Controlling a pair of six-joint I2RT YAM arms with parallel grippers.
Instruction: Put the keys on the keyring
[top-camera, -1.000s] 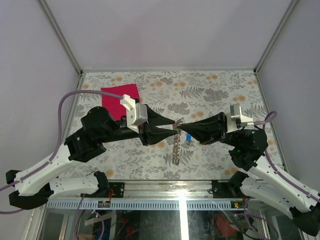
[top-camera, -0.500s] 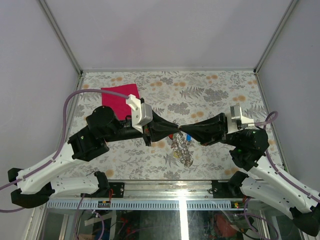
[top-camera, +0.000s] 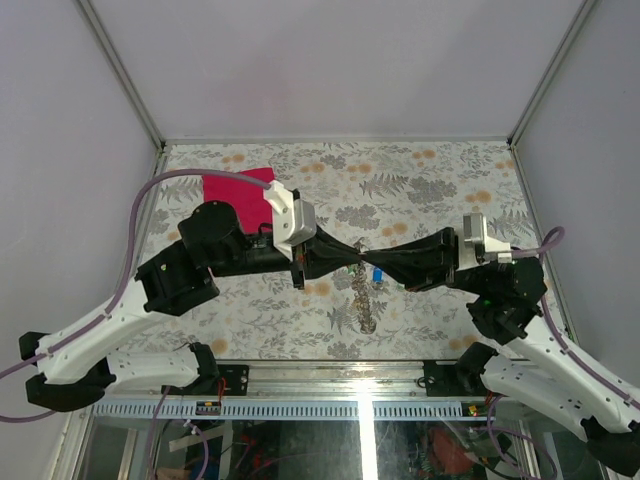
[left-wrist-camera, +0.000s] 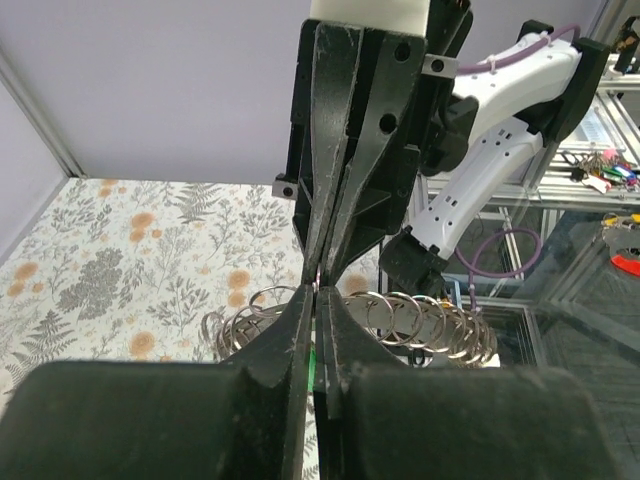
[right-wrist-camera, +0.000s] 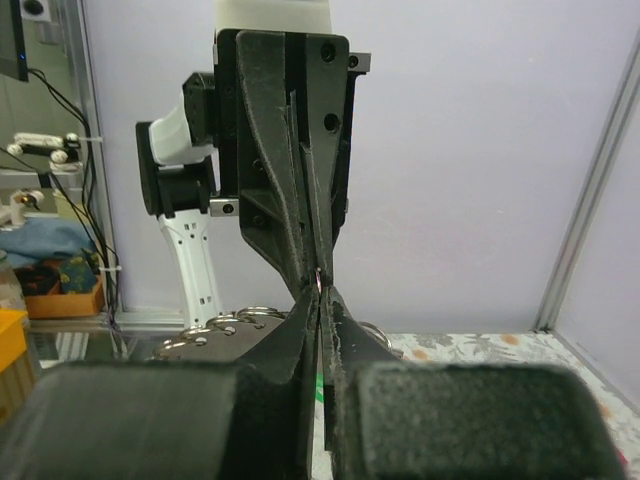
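grey coiled keyring (top-camera: 363, 298) stretches down-frame at centre, starting just below where left claw (top-camera: 356, 259) and right claw (top-camera: 370, 263) meet tip-to-tip, both pinched narrow; what they grip is unclear.

No legible text, label, brand, number or sign could be read in any of the views.

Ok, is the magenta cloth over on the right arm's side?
No, the magenta cloth lies at the table's far left, partly under the left arm.
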